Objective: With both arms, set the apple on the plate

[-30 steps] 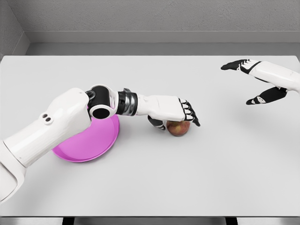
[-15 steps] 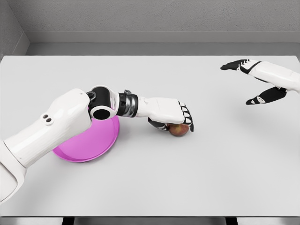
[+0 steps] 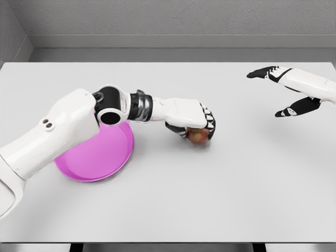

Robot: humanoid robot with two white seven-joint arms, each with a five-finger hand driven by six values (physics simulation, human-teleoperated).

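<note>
- Head view: your left hand (image 3: 191, 119) has curled its dark fingers (image 3: 210, 126) over the round red apple (image 3: 198, 136), which a second ago lay only half covered on the flat white table (image 3: 220, 199); you now seem to have a grasp
- The apple appears slightly raised and sits right of the shallow magenta plate (image 3: 94, 157)
- Your right hand (image 3: 286, 92) stays well apart, fingers spread, holding nothing

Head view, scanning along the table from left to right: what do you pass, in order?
Pink plate → left hand closed over the apple → bare table → right hand, open above the far right.
</note>
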